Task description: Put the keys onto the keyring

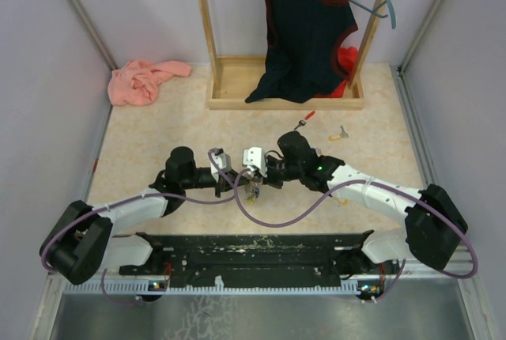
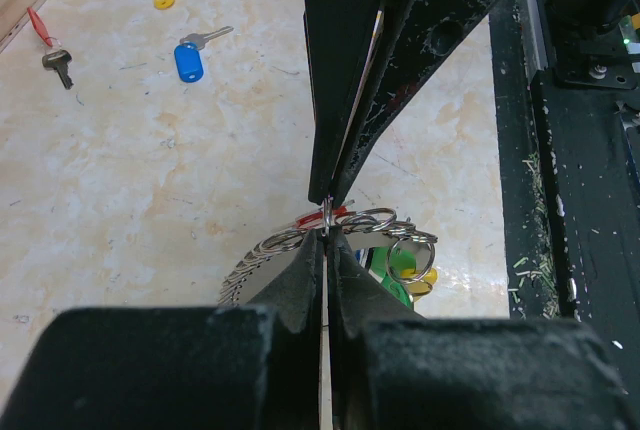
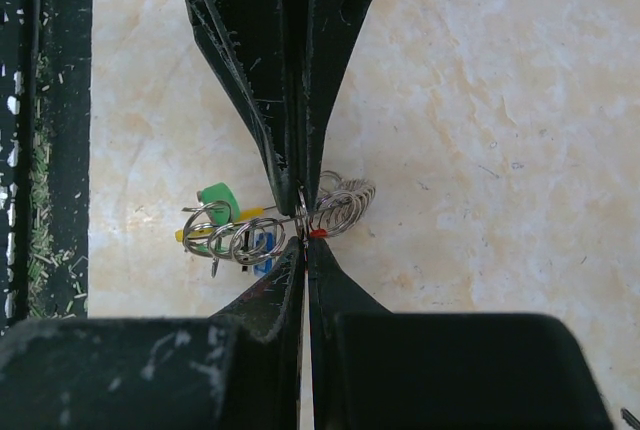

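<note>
**Both pincers, tip to tip at mid-table.** The left gripper [image 2: 325, 250] and the right gripper [image 3: 303, 242] are each pinched narrow on the wire of the keyring [image 2: 372, 222], which is held between them with a green tag [image 3: 218, 195] hanging from it. In the top view the loose red key [image 1: 307, 119] and yellow key [image 1: 340, 132] lie well apart from the pinch, at about one o'clock — nearer the right arm. In the left wrist view the blue key [image 2: 190, 58] points its blade toward two o'clock.
</note>
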`<action>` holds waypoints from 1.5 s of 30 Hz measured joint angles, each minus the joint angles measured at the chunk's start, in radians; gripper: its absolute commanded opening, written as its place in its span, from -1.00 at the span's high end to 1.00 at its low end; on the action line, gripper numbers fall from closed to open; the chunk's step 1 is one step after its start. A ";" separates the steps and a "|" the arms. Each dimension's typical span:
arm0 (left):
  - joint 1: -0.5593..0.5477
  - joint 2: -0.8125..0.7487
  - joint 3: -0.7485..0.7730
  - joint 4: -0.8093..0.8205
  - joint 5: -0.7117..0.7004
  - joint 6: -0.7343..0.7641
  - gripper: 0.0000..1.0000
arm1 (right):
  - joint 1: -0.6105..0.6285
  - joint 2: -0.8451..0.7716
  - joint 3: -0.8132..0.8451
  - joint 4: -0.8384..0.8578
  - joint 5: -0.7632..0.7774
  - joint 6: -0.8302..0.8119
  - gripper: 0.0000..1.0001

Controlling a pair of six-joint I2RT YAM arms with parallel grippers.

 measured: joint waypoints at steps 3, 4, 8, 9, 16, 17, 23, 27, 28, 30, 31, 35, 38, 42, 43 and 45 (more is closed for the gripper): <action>0.000 0.000 0.000 0.000 0.000 0.000 0.98 | 0.000 0.000 0.000 0.000 -0.003 0.001 1.00; 0.000 0.000 0.000 -0.001 -0.001 0.000 0.98 | 0.000 0.000 0.000 0.000 -0.003 0.002 1.00; 0.000 0.000 0.000 -0.005 -0.006 0.004 0.98 | 0.000 -0.004 0.000 0.000 -0.004 0.006 1.00; 0.000 0.000 0.000 -0.006 -0.006 0.006 0.98 | 0.000 -0.006 0.000 0.000 -0.005 0.009 1.00; 0.000 0.010 0.011 -0.017 -0.007 0.019 0.98 | 0.000 -0.019 0.000 -0.011 -0.006 0.021 1.00; 0.000 0.010 0.012 -0.019 -0.007 0.020 0.98 | 0.000 -0.020 0.000 -0.011 -0.006 0.022 1.00; 0.000 0.010 0.014 -0.026 -0.011 0.026 0.98 | 0.000 -0.021 0.000 -0.012 -0.006 0.023 1.00; 0.000 0.010 0.017 -0.034 -0.014 0.030 0.98 | 0.000 -0.022 0.000 -0.011 -0.007 0.026 1.00; 0.000 0.010 0.018 -0.036 -0.014 0.030 0.98 | 0.000 -0.022 0.000 -0.011 -0.007 0.028 1.00; 0.000 0.010 0.019 -0.040 -0.016 0.031 0.98 | 0.000 -0.022 0.000 -0.011 -0.007 0.030 1.00; 0.000 0.010 0.020 -0.042 -0.016 0.033 0.98 | 0.000 -0.022 0.000 -0.011 -0.007 0.030 1.00; 0.000 0.010 0.025 -0.052 -0.022 0.033 0.98 | 0.000 -0.022 0.000 -0.011 -0.007 0.030 1.00; 0.000 0.010 0.029 -0.060 -0.024 0.033 0.98 | 0.000 -0.022 0.000 -0.011 -0.007 0.030 1.00; 0.000 0.010 0.031 -0.064 -0.022 0.032 0.98 | 0.000 -0.022 0.000 -0.009 -0.007 0.031 1.00; 0.000 0.010 0.031 -0.064 -0.021 0.029 0.98 | 0.000 -0.022 0.000 -0.007 -0.008 0.032 1.00; 0.000 0.010 0.031 -0.063 -0.020 0.025 0.98 | 0.000 -0.022 0.000 -0.003 -0.008 0.036 1.00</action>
